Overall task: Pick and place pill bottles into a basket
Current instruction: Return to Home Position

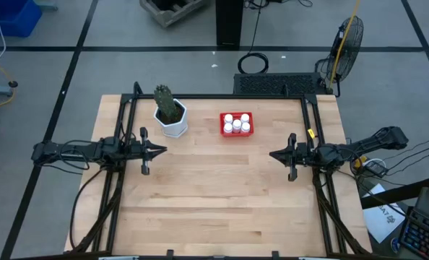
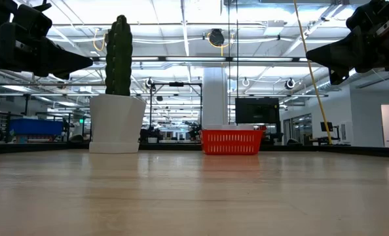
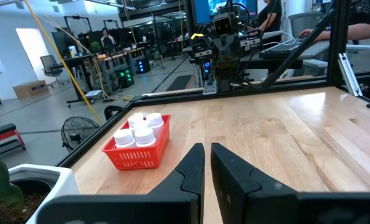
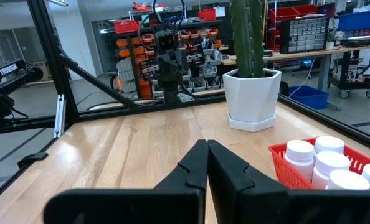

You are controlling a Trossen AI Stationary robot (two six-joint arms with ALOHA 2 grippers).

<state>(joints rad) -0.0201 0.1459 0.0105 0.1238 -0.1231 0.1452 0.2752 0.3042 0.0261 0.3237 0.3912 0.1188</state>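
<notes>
The red basket (image 1: pixel 237 124) stands on the table near its far edge, with several white pill bottles (image 1: pixel 236 123) upright inside it. It also shows in the low view (image 2: pixel 231 141), the left wrist view (image 3: pixel 139 149) and the right wrist view (image 4: pixel 297 168). My left gripper (image 1: pixel 162 150) is shut and empty above the table's left part. My right gripper (image 1: pixel 273 154) is shut and empty above the table's right part. Both hang clear of the table, fingertips pointing at each other.
A white hexagonal pot with a green cactus (image 1: pixel 170 115) stands left of the basket near the far edge. Black frame rails (image 1: pixel 315 144) run along the table's left, right and far sides. Bare wood (image 1: pixel 214 195) lies between and in front of the grippers.
</notes>
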